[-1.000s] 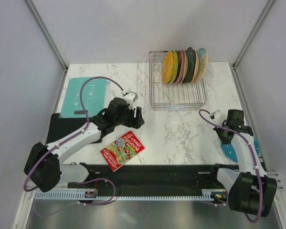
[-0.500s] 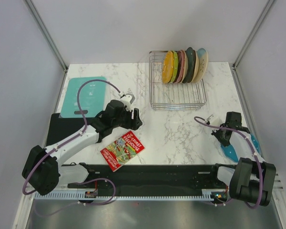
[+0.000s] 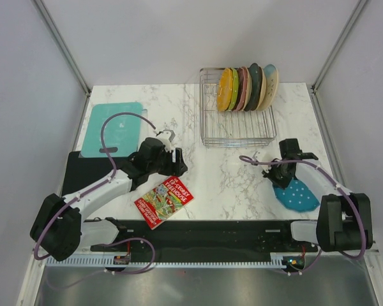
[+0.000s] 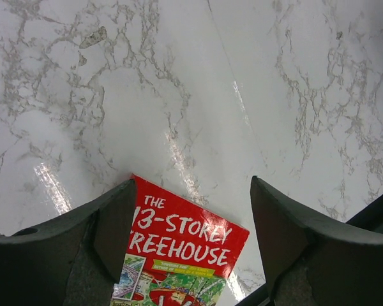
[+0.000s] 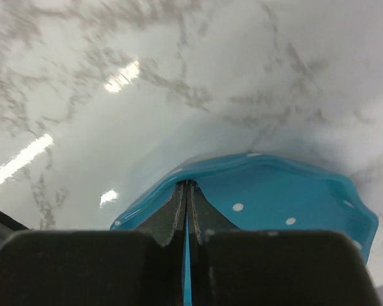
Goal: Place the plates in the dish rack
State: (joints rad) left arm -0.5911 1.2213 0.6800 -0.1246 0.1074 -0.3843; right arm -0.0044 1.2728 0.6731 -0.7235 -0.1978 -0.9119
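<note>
Blue plate (image 3: pixel 298 196) sits on the right of the table (image 3: pixel 230 172), well short of the rack (image 3: pixel 237 127). Your right pincer (image 5: pixel 186 192) is clamped on its rim. My read: an edge grip, so you can tip it upright for a slot. Can't tell if it's off the surface. Left pincer (image 4: pixel 191 191) is spread wide, holding nothing, hovering over the book (image 4: pixel 179 248), clear of the job. The racked plates (image 3: pixel 246 88) stand on edge, packed at the back. Count: about six racked (overlap, unsure), one blue loose, one rack, one book, one teal board (image 3: pixel 115 124), one black mat (image 3: pixel 80 172).
</note>
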